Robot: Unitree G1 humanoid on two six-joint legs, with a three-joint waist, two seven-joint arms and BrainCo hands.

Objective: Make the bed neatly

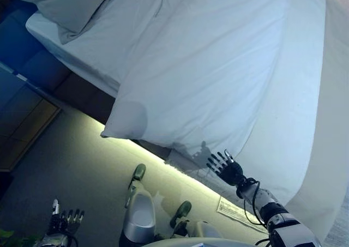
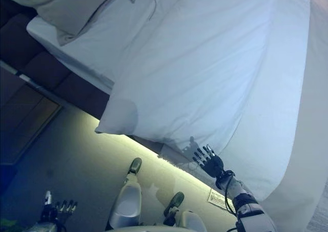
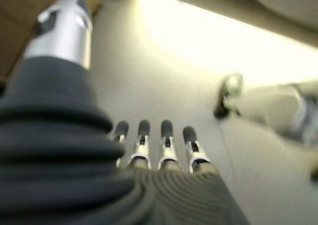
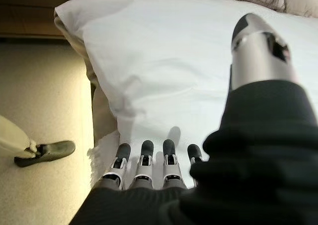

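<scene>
The right robot hand [image 1: 229, 169] reaches out from the lower right with its fingers [image 4: 144, 158] straight and spread, the thumb held apart, and nothing in its hold. It hovers just beside the hanging edge of the duvet [image 1: 218, 78], close to the bed's side (whether a fingertip touches the cloth cannot be told). The left robot hand [image 1: 62, 221] hangs low at the lower left over the floor [image 1: 76, 165], fingers straight and relaxed, empty, well apart from the bed.

The white duvet covers most of the bed, smooth on top, with one bulging corner [image 1: 128, 121] drooping over the mattress edge above the lit strip along the floor. A grey pillow [image 1: 68, 7] lies at the head end, on the white sheet [image 1: 82, 53] left bare beside the duvet.
</scene>
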